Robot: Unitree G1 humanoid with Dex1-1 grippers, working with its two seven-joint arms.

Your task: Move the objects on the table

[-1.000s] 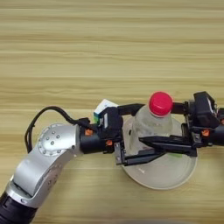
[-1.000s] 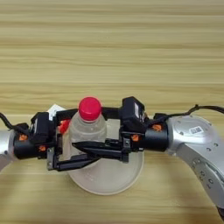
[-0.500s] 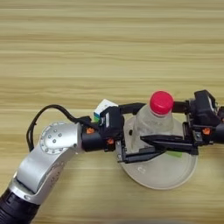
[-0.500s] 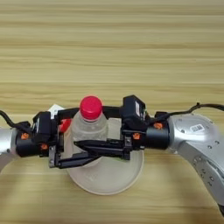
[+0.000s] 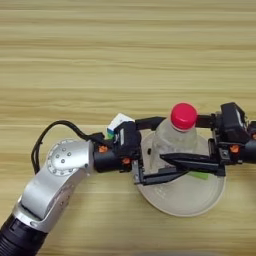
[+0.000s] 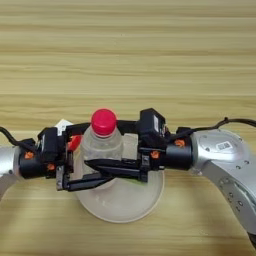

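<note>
- My left gripper (image 5: 165,150): jaws spread wide, one black finger behind the bottle (image 5: 175,142) and one in front of it; whether either finger touches the plastic, I cannot tell.
- My right gripper (image 6: 102,150): jaws holding the bottle, reaching in from the opposite side, front finger crossing low before the bottle just above my left front finger.
- Bottle: clear plastic, upright, red cap (image 5: 183,116) on top, held in the air over the plate (image 5: 190,200) by my right gripper, between both pairs of fingers.
- Puzzle cube (image 5: 118,123): on the desk (image 5: 100,50), just behind my left wrist, beside the plate's left edge, white face up.
- Plate: round, cream, near the desk's front edge.
</note>
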